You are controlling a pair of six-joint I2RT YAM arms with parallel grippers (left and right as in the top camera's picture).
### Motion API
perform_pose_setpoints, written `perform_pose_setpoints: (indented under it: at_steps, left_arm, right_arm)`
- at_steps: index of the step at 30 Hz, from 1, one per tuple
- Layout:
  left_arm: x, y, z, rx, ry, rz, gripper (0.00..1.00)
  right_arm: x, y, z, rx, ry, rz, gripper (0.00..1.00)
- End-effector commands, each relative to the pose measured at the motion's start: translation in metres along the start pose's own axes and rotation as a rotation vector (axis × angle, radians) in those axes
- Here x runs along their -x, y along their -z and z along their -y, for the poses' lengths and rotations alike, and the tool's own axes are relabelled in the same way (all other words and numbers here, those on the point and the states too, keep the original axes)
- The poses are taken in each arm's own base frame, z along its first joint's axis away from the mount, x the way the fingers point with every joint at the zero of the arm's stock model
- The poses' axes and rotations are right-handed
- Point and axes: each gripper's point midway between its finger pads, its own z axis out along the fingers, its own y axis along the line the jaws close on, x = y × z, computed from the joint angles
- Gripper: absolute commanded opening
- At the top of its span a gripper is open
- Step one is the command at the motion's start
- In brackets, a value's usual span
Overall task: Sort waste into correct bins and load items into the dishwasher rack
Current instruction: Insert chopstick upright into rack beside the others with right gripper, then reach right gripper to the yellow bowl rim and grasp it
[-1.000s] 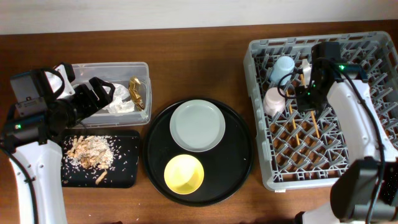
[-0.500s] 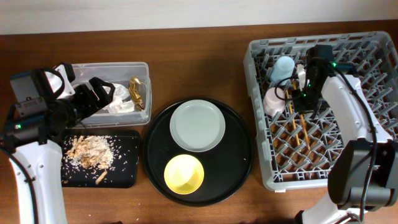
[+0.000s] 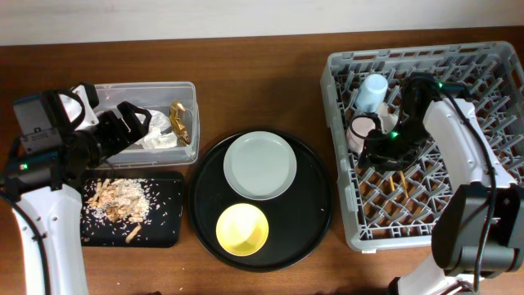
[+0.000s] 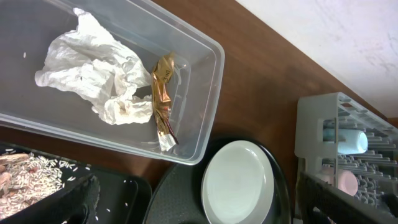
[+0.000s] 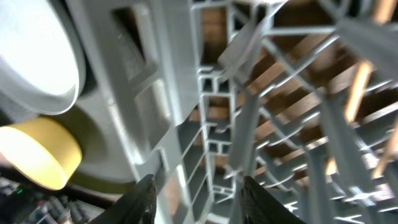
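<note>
My left gripper (image 3: 123,123) is open and empty, hovering over the clear tub (image 3: 190,90), which holds the white tissue (image 4: 93,71) and the gold wrapper (image 4: 163,99). Beige food scraps (image 3: 119,201) lie in the black rectangular tray (image 3: 168,233). The pale plate (image 3: 259,164) and the yellow bowl (image 3: 241,229) sit on the round black tray. My right gripper (image 3: 372,152) is open and empty, low inside the grey rack (image 3: 344,229) near its left side. The pink cup (image 3: 359,131), the blue cup (image 3: 372,90) and the wooden chopsticks (image 3: 403,176) are in the rack.
The large round black tray (image 3: 315,213) lies between the bins and the rack. The right wrist view shows rack lattice (image 5: 249,124) close around the fingers (image 5: 199,205), with the plate (image 5: 31,56) and the bowl (image 5: 37,152) beyond. Bare wooden table lies behind.
My right gripper has swung down and to the left inside the rack, away from the chopsticks, which now lie in the lattice. The left arm has not moved.
</note>
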Motion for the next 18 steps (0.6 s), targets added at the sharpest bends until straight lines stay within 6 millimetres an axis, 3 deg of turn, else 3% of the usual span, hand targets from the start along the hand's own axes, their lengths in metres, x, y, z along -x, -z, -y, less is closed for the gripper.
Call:
perform_pose_setpoints:
  at_steps: [1,6,11,15,18]
  left_arm:
    - [0.006,0.006,0.004,-0.009,-0.005,0.023,0.99]
    - [0.006,0.006,0.004,-0.009,-0.005,0.023,0.99]
    - [0.006,0.006,0.004,-0.009,-0.005,0.023,0.99]
    - [0.006,0.006,0.004,-0.009,-0.005,0.023,0.99]
    - [0.006,0.006,0.004,-0.009,-0.005,0.023,0.99]
  right_arm:
    - [-0.007,0.010,-0.026,0.134,0.004,0.005,0.46]
    - [-0.033,0.005,-0.064,0.216,0.141,-0.089,0.47]
    - [-0.058,-0.012,-0.109,0.205,0.303,-0.181,0.47]
    - [-0.089,-0.035,-0.171,0.250,0.482,-0.243,0.47]
    - [-0.108,-0.052,-0.202,0.233,0.569,-0.261,0.48]
